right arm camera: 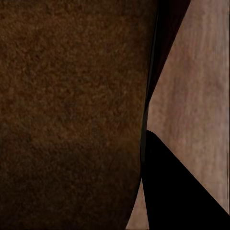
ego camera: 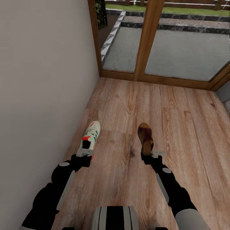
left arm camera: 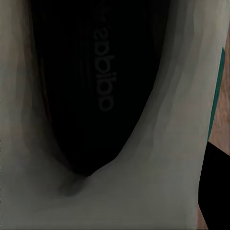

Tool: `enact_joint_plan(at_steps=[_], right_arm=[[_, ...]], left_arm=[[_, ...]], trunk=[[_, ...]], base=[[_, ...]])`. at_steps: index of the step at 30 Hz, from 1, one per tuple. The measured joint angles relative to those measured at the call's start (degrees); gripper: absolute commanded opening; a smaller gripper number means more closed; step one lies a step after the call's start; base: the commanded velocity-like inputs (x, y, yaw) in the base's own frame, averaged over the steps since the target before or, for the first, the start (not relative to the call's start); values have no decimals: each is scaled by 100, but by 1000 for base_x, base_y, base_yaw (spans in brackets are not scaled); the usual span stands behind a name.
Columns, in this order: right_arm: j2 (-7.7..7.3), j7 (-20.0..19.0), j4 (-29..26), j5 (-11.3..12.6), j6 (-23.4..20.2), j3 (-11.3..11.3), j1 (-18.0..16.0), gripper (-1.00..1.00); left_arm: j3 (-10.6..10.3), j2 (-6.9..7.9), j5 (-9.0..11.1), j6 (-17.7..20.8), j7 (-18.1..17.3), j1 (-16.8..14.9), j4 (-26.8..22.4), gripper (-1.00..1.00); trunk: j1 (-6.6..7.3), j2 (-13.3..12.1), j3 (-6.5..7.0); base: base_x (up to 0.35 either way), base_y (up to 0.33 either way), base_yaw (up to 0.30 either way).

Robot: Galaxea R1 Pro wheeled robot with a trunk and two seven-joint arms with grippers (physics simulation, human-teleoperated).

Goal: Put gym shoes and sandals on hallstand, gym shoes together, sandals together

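On the corridor floor [ego camera: 179, 127], 1 gym shoe [ego camera: 90, 135] lies left of 1 sandal [ego camera: 146, 136].

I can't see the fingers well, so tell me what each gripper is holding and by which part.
Left gripper is at the gym shoe heel; right gripper at the sandal heel. Whether either is clamped cannot be told.

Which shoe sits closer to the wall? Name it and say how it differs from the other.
The gym shoe at the left tool: cream-white with green stripes, lying beside the wall. The brown sandal lies farther out on the floor.
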State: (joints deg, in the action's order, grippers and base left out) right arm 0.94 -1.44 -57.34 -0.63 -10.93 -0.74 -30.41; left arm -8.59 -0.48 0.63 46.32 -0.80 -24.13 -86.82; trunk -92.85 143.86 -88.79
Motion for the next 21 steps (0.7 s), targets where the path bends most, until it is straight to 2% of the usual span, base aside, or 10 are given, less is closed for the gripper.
enact_joint_plan(at_steps=[4,12,21], right_arm=[[-10,0,-515,-11,2,-4,23,-100],[-7,5,-1405,-20,-115,-5,34,-100],[-12,6,-1549,5,-164,-5,34,-100]], left_arm=[[138,3,7,-3,-7,121,-1,-100],[178,6,13,-16,-8,160,0,-100],[177,0,7,-18,-9,256,11,-100]], trunk=[[10,-5,89],[31,-16,266],[54,-28,465]], base=[[0,0,0],[0,0,0],[0,0,0]])
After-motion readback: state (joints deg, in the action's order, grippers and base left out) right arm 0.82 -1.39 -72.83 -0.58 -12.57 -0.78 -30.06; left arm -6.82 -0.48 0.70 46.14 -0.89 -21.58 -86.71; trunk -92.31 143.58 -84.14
